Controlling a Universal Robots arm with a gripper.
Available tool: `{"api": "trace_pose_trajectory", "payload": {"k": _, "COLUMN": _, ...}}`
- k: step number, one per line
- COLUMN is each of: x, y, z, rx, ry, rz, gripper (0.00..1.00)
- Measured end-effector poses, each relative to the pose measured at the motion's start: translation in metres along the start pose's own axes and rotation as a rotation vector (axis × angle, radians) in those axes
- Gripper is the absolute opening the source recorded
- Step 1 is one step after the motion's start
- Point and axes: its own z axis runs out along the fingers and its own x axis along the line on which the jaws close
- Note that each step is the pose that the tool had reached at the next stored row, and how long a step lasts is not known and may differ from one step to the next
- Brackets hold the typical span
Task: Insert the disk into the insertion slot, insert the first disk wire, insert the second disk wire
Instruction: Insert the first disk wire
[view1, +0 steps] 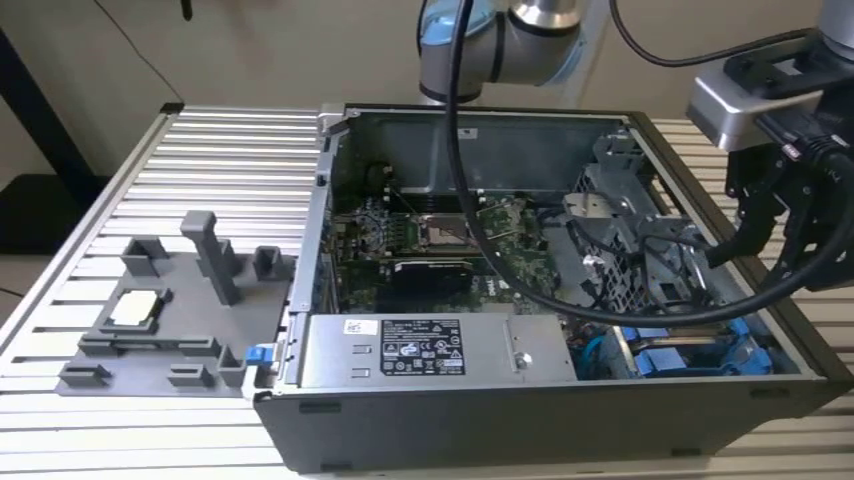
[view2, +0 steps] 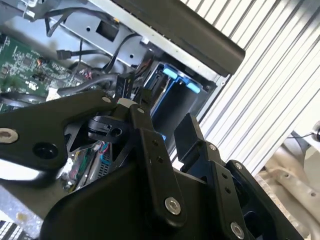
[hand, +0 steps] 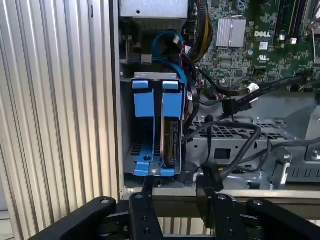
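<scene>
silver-grey arm (view1: 507, 50) joints, light blue caps; thick black cable (view1: 455, 140); matte black pincer (hand: 175, 192), jointed bars, silver screws.

Ribbed aluminium bench (view1: 200, 140) — carries an open grey computer case (view1: 534, 425) towards its edge at the exterior view's right. Inside the case: green motherboard (view1: 447, 225), grey labelled power-supply box (view1: 427, 352), perforated metal cage (view1: 621, 235), black cables (hand: 235, 105). Grey fixture plate (view1: 167, 320) with upright post (view1: 214, 255) — near the bench's edge at the exterior view's left.
</scene>
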Motion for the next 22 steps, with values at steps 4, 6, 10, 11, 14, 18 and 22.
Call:
{"api": "trace_pose_trajectory", "payload": {"k": 4, "x": -0.0142, "y": 0.0004, "z": 0.0007, "rx": 0.0003, "ry": 0.0185, "rz": -0.007, "gripper": 0.47}}
{"api": "trace_pose_trajectory", "payload": {"k": 6, "x": -0.0213, "y": 0.0014, "z": 0.0008, "rx": 0.0001, "ry": 0.0363, "rz": -0.012, "gripper": 0.47}}
{"api": "trace_pose_trajectory", "payload": {"k": 10, "x": -0.0338, "y": 0.0045, "z": 0.0017, "rx": 0.0026, "ry": 0.0700, "rz": -0.020, "gripper": 0.47}}
{"api": "trace_pose_trajectory", "payload": {"k": 11, "x": -0.0360, "y": 0.0055, "z": 0.0020, "rx": 0.0037, "ry": 0.0773, "rz": -0.021, "gripper": 0.47}}
{"api": "trace_pose_trajectory", "payload": {"k": 14, "x": -0.0408, "y": 0.0083, "z": 0.0034, "rx": 0.0085, "ry": 0.0958, "rz": -0.026, "gripper": 0.47}}
{"api": "trace_pose_trajectory", "payload": {"k": 18, "x": -0.0459, "y": 0.0110, "z": 0.0064, "rx": 0.0187, "ry": 0.1122, "rz": -0.029, "gripper": 0.47}}
{"api": "trace_pose_trajectory", "payload": {"k": 22, "x": -0.0509, "y": 0.0131, "z": 0.0099, "rx": 0.0365, "ry": 0.1189, "rz": -0.030, "gripper": 0.47}}
